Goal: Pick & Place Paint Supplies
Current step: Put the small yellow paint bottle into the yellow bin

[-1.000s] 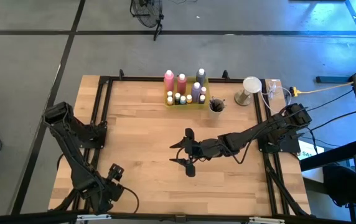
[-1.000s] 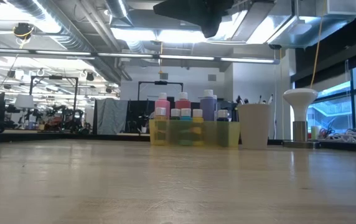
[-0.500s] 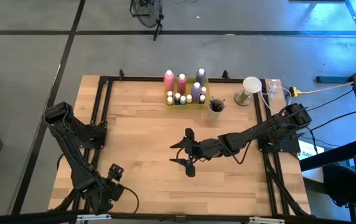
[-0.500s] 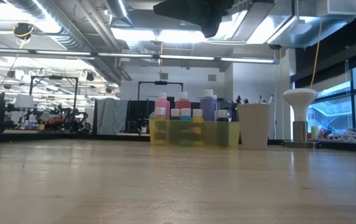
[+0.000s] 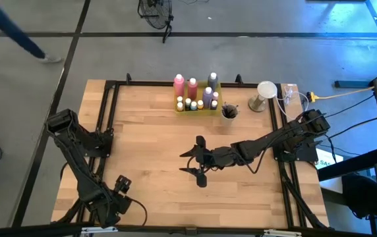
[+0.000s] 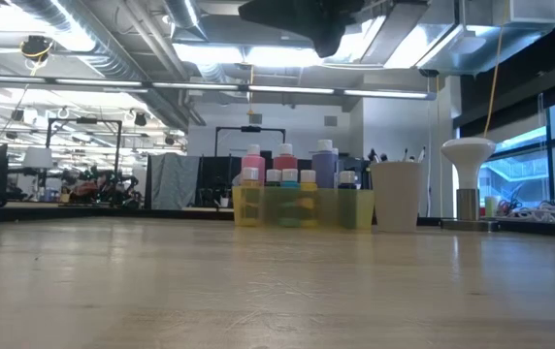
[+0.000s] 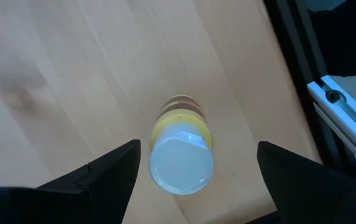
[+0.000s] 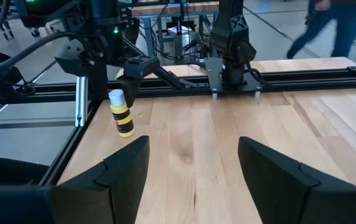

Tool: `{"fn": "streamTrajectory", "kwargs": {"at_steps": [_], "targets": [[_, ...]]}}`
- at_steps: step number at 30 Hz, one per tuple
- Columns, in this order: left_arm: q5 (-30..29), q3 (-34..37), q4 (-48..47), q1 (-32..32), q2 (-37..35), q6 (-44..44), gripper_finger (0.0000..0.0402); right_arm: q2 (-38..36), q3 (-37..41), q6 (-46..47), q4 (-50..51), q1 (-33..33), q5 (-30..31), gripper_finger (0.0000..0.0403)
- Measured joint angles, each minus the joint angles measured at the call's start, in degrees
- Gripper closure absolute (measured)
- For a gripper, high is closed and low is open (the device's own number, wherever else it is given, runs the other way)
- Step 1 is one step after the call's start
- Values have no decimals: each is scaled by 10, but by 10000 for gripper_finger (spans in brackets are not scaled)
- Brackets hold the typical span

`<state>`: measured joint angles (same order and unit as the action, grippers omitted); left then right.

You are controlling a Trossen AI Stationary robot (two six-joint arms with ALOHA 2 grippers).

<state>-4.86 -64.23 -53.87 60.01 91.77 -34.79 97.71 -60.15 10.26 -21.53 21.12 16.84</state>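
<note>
Here, your left gripper [image 7: 193,168] hangs wide open over 1 small yellow plastic bottle with a pale cap [image 7: 181,152], upright near the table's [image 5: 142,138] front-left corner; light, rigid, tippy, so grip its body.

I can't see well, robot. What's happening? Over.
Left gripper open above yellow bottle, near table corner. Right gripper open, empty, mid-table. Nothing blocking.

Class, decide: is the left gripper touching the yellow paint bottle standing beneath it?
Apart. In the left wrist view, bare wood shows between the yellow paint bottle and each open finger of the left gripper.
</note>
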Motion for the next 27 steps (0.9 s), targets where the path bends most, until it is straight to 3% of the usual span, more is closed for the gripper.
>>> {"fn": "streamTrajectory", "kwargs": {"at_steps": [27], "targets": [[-15,2,6,0,0,11,89,0,0,10,-1,0,0,153]]}}
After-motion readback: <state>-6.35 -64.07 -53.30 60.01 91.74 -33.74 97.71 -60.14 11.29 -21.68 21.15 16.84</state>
